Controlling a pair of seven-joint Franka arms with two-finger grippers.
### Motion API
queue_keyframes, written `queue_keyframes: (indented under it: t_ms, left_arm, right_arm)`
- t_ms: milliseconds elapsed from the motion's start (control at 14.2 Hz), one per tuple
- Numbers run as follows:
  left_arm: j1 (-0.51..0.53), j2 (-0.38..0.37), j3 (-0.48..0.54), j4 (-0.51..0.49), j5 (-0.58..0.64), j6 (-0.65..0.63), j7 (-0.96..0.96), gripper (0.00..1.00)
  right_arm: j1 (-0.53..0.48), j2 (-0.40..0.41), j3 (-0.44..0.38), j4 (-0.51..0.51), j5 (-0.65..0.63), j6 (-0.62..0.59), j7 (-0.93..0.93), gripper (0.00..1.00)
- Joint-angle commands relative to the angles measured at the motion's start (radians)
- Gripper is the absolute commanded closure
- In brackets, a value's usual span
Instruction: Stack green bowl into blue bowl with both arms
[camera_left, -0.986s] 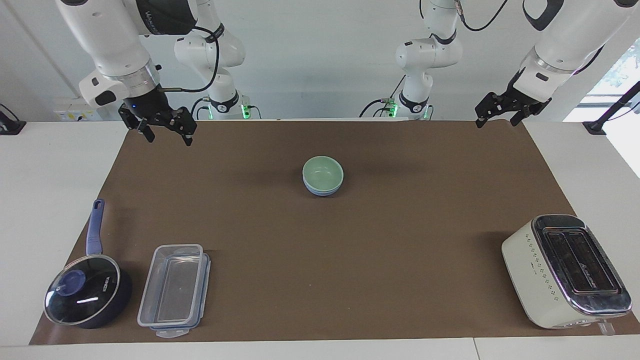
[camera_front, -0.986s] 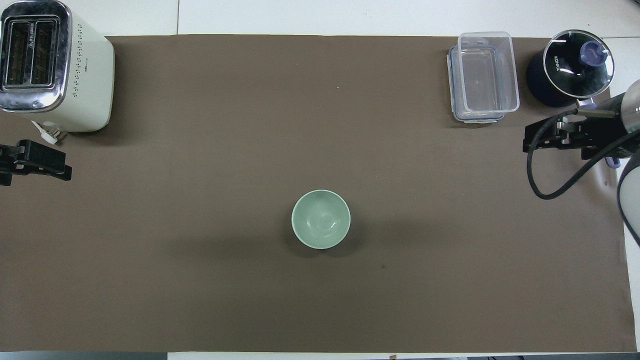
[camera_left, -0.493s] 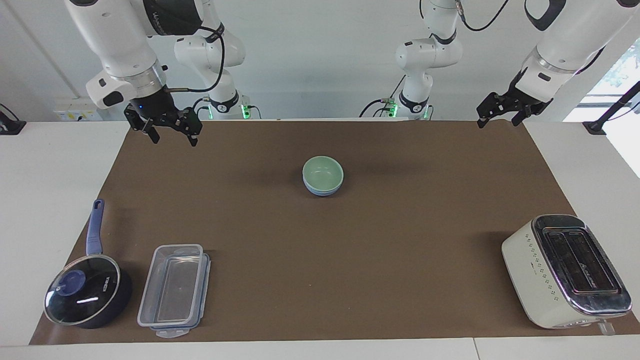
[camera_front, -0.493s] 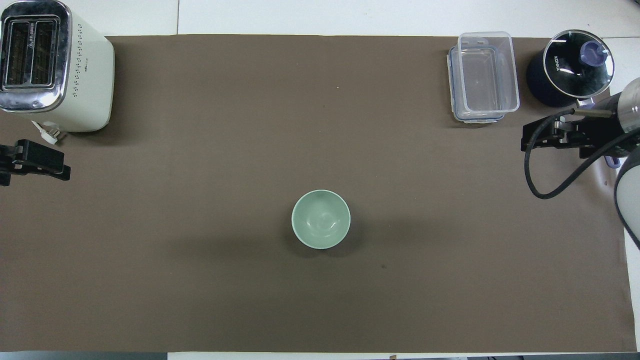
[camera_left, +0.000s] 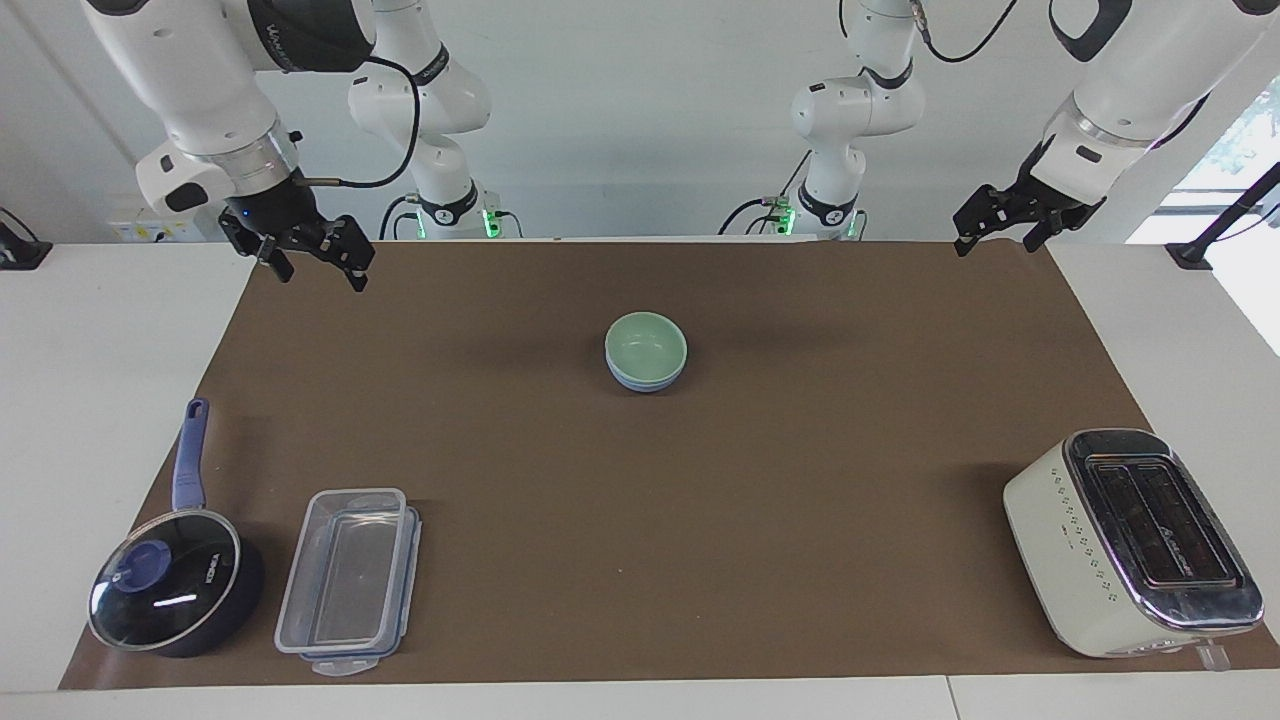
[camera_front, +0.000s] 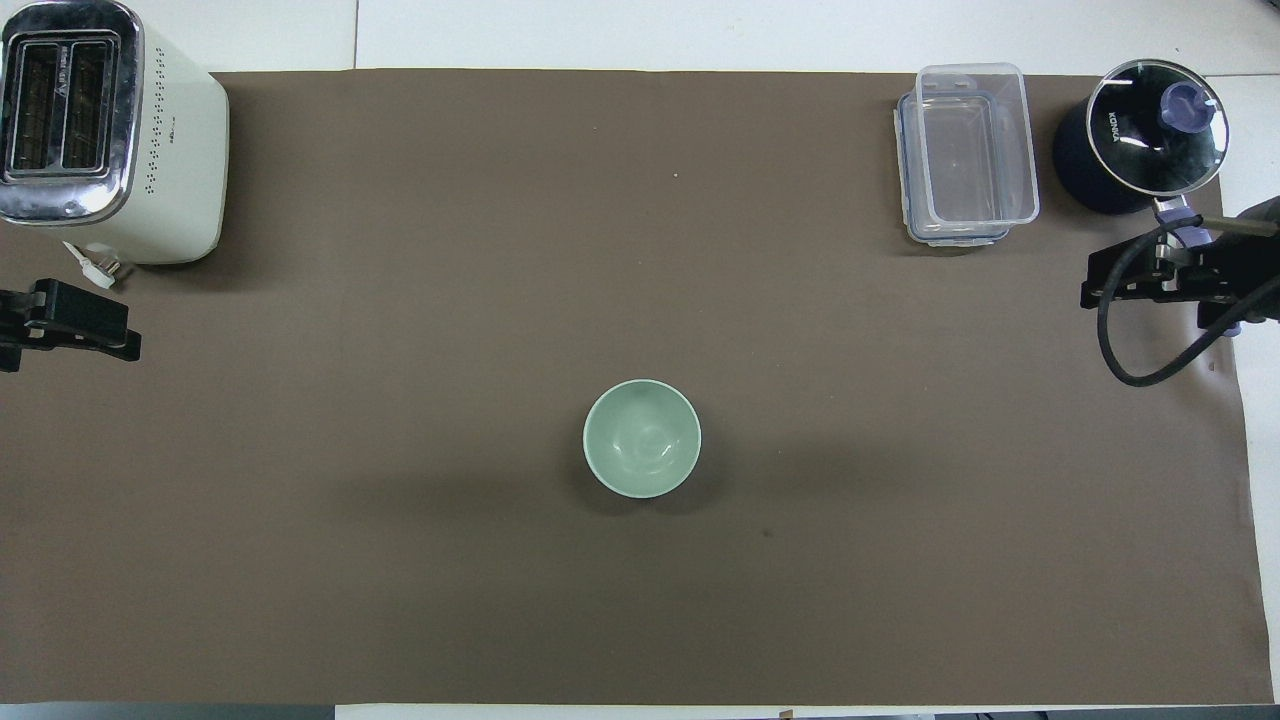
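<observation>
The green bowl (camera_left: 645, 343) sits nested in the blue bowl (camera_left: 646, 381) at the middle of the brown mat; only the blue bowl's outer wall shows below the green rim. In the overhead view the green bowl (camera_front: 641, 438) hides the blue bowl. My right gripper (camera_left: 320, 278) hangs open and empty in the air over the mat's side edge at the right arm's end, also seen from overhead (camera_front: 1160, 290). My left gripper (camera_left: 993, 247) hangs open and empty over the mat's side edge at the left arm's end, also seen from overhead (camera_front: 70, 335), and waits.
A cream toaster (camera_left: 1130, 540) stands far from the robots at the left arm's end. A clear lidded container (camera_left: 345, 580) and a dark blue lidded saucepan (camera_left: 175, 590) stand far from the robots at the right arm's end. The brown mat (camera_left: 800, 500) covers the table.
My right gripper has drawn away from the bowls toward the right arm's end of the table. The left gripper and the bowls have not moved.
</observation>
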Motion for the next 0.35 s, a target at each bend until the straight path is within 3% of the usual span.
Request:
queue_keyframes:
  t_ms: [0,282]
  left_arm:
    - [0.012,-0.014,-0.004,-0.006,-0.011,0.001,-0.005,0.0]
    - [0.012,-0.014,-0.004,-0.006,-0.011,0.001,-0.005,0.0]
  right_arm:
    - [-0.003,-0.014,-0.003,-0.008,-0.031,-0.017,-0.059,0.0]
    - [-0.003,-0.014,-0.002,-0.01,-0.045,-0.016,-0.061,0.0]
